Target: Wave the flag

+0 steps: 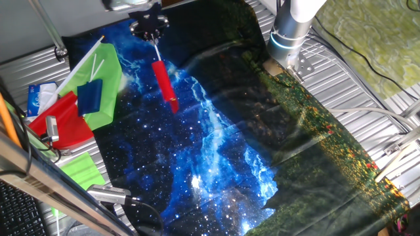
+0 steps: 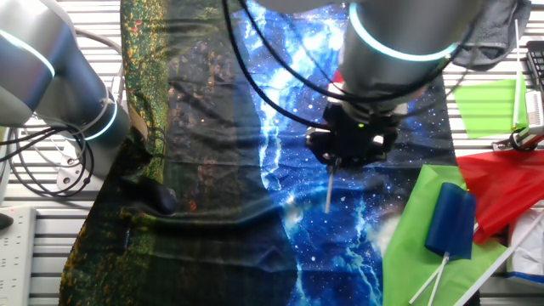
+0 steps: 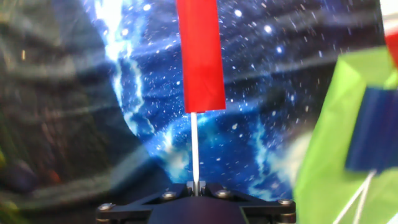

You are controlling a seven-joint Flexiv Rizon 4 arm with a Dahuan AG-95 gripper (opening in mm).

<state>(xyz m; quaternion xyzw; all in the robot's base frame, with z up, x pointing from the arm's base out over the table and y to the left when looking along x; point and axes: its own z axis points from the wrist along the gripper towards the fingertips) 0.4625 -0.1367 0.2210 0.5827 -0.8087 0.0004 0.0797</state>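
The tool's (image 1: 150, 33) fingertips were hard to make out in every view: in the hand view only its dark bolted base showed, cut off by the bottom edge. It was clamped on the thin white stick of the flag (image 1: 165, 85), held above the starry blue cloth (image 1: 210, 164) on the ribbed metal counter (image 1: 341, 72). The flag's smooth red cloth hung rolled into a narrow strip, hidden behind the arm in the other fixed view. Towards one counter edge lay a lime-green flag (image 1: 105, 82), a small blue flag (image 1: 90, 96) and a larger red flag (image 1: 65, 121).
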